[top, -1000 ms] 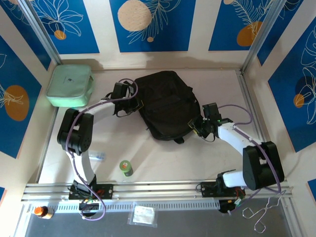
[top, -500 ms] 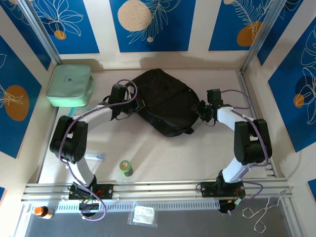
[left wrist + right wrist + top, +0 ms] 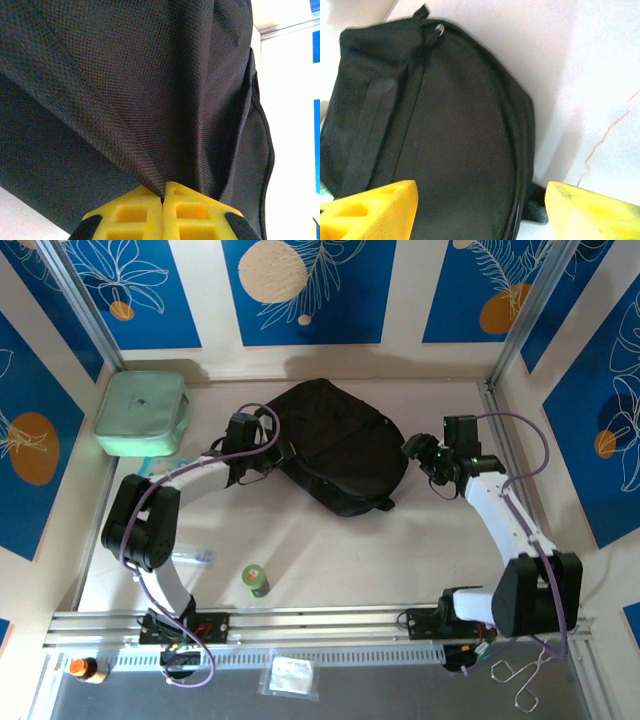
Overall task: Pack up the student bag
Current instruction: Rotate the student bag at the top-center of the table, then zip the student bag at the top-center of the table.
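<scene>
The black student bag (image 3: pixel 335 445) lies flat at the back middle of the table. My left gripper (image 3: pixel 272 455) sits at the bag's left edge, its yellow fingers (image 3: pixel 145 212) shut on a fold of the bag's fabric (image 3: pixel 125 100). My right gripper (image 3: pixel 418 450) hovers just off the bag's right edge, open, with nothing between its yellow fingers (image 3: pixel 375 207). In the right wrist view the student bag (image 3: pixel 450 145) shows a curved zipper line and a silver zipper pull (image 3: pixel 439 28).
A mint green zip case (image 3: pixel 141 412) stands at the back left corner. A small green bottle (image 3: pixel 256 580) and a clear wrapped item (image 3: pixel 192 556) lie near the front left. Metal rails (image 3: pixel 320 622) run along the near edge.
The bag has stayed in about the same place. The right gripper released the bag's right side and drew off to the right. The left gripper kept its hold.
</scene>
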You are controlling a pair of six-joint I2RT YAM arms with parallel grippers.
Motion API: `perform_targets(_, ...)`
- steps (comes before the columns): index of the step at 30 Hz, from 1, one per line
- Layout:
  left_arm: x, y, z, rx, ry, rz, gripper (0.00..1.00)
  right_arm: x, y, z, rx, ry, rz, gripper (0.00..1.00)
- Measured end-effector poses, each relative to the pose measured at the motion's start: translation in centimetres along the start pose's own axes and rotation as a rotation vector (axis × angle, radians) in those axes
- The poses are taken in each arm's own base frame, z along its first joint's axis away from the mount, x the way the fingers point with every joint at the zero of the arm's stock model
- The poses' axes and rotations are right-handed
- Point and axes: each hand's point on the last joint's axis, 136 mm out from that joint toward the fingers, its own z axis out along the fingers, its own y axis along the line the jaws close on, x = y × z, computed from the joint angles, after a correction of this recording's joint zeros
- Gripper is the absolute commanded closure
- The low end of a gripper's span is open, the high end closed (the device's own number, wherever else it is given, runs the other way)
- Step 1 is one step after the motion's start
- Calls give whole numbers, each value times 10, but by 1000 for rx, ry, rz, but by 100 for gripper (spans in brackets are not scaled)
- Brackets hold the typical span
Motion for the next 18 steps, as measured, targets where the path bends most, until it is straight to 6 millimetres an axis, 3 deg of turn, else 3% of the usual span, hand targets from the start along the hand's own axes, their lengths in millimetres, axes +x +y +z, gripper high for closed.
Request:
perform_targets(8,0,-2,0,7,-7,7,100,88,47,-6,-56,173,-115,41)
perform_targets(13,0,-2,0,6,-9,3,100,140,63,4,-35,252,-188,44)
perform_targets(18,0,-2,0,6,-9,4,100,166,76,16,-3,282,-203,47)
